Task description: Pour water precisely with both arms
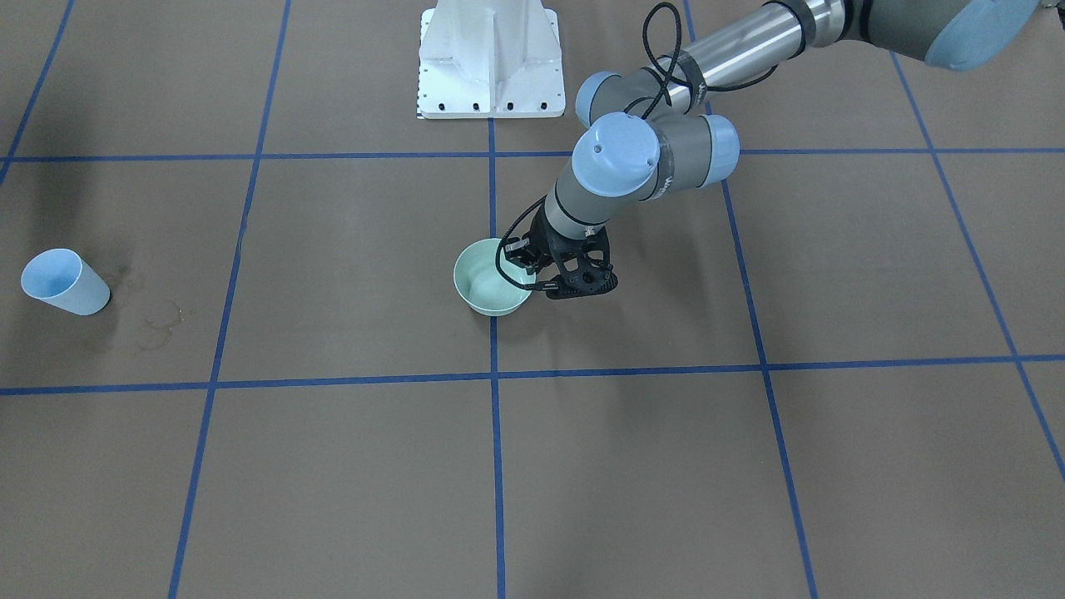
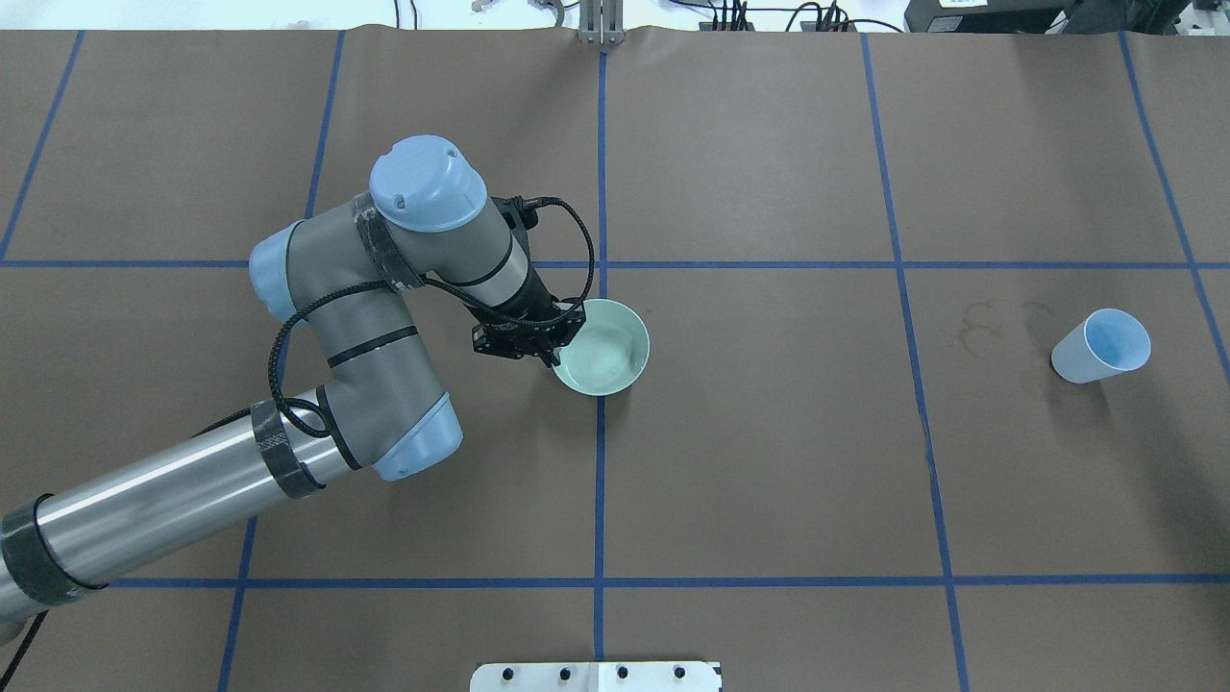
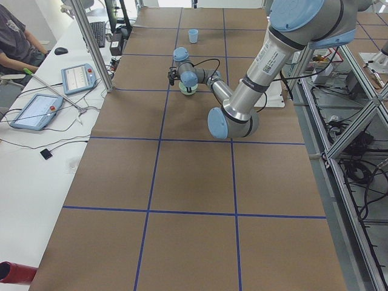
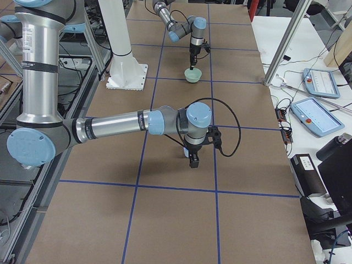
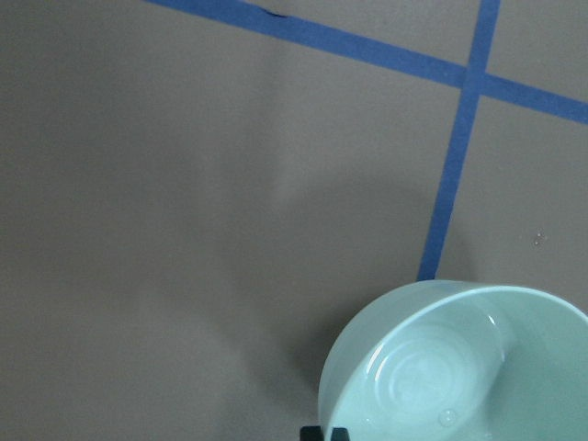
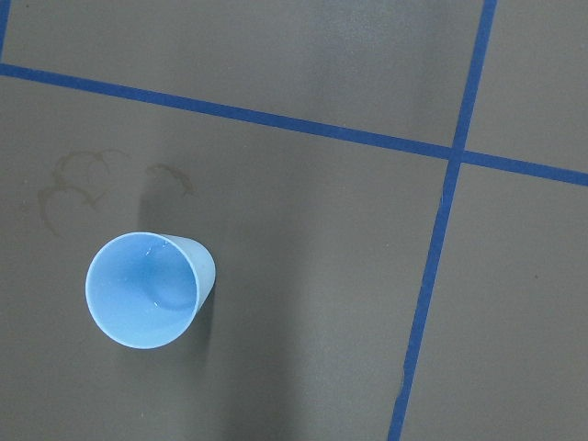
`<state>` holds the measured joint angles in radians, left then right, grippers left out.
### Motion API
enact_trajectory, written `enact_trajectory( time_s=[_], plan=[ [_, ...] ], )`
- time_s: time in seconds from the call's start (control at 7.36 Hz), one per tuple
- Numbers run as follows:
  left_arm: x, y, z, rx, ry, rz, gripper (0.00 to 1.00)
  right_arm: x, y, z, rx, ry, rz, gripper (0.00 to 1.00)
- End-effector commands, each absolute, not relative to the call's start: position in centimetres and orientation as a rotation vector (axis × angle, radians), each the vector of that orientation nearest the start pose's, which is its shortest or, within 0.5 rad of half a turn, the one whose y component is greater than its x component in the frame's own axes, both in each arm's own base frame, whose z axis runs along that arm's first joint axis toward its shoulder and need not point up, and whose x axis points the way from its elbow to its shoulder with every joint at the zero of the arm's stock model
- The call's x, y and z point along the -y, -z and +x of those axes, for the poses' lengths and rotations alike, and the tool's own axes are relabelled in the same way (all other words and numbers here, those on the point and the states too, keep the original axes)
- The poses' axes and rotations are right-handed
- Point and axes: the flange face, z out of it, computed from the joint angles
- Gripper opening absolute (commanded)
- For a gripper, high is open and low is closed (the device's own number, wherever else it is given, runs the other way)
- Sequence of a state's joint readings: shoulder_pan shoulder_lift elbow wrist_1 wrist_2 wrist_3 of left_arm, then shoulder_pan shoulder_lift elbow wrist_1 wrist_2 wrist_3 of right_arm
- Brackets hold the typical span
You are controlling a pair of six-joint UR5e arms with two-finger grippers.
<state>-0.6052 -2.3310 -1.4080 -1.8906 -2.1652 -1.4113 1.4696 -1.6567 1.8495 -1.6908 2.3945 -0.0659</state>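
Note:
A pale green bowl [image 2: 605,351] stands at the middle of the table, on a blue tape line. My left gripper [image 2: 555,348] is shut on its near-left rim; it also shows in the front view [image 1: 532,270]. The left wrist view shows the inside of the bowl [image 5: 459,367] with a few small shiny glints. A light blue cup [image 2: 1103,346] stands upright far to the right. My right gripper [image 4: 193,159] shows only in the exterior right view, above the cup's area. I cannot tell whether it is open or shut.
Faint ring-shaped stains [image 2: 980,327] mark the brown table cover left of the cup. The white bolted pedestal [image 1: 489,58] stands at the robot's side of the table. Blue tape lines divide the table into squares.

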Motion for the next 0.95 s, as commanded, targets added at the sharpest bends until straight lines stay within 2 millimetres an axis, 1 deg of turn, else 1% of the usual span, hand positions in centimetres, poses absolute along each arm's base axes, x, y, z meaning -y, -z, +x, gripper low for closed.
enact_trajectory(
  time_s=[0.0,0.14,0.27,0.41,0.54,0.68,0.82],
  plan=[
    [48.9,-21.9,57.2,-1.024,0.134,-0.18,0.4,45.6,-57.2,1.3,0.847,0.186,0.049,1.0],
    [49.1,-21.6,57.0,-1.028,0.138,-0.166,0.76,45.7,-56.9,1.2,0.859,0.188,0.053,1.0],
    [49.3,-21.0,56.4,-1.039,0.142,-0.158,0.88,45.8,-56.7,1.0,0.86,0.195,0.056,1.0],
    [49.7,-19.6,54.6,-1.066,0.146,-0.139,0.88,46.0,-56.4,0.5,0.861,0.228,0.108,1.0],
    [49.5,-18.6,52.8,-1.094,0.147,-0.118,0.89,46.0,-56.6,-1.0,0.867,0.298,0.185,1.0],
    [49.3,-19.2,52.4,-1.093,0.15,-0.118,0.89,44.6,-57.2,-1.9,0.874,0.356,0.26,1.0],
    [49.4,-19.2,52.2,-1.094,0.153,-0.117,0.9,42.1,-58.1,-2.1,0.878,0.418,0.369,1.0]
  ],
)
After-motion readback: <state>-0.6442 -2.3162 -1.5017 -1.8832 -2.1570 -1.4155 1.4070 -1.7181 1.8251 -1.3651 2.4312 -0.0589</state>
